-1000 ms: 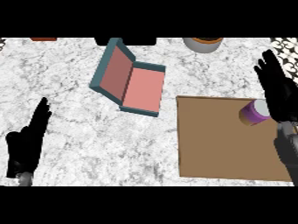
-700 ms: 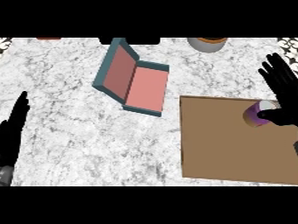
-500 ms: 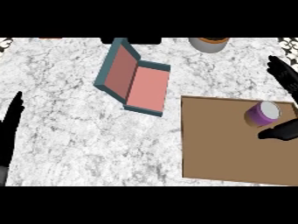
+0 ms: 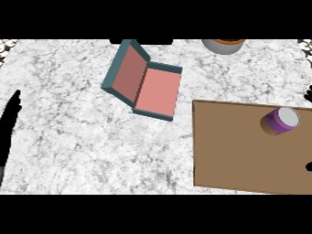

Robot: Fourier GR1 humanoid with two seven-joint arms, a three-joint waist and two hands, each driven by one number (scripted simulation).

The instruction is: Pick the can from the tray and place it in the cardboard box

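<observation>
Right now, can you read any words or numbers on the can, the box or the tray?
No words, numbers or signs can be read anywhere.
Purple can: plain side and pale lid, no label showing.
Open box: teal outside, pink inside, no print.
Brown tray: bare surface, no marks.
Pot at the counter's far edge: only partly in view, no writing visible.

can [image 4: 281, 120] on tray [image 4: 246, 155], box [image 4: 145, 86] left of tray
</observation>
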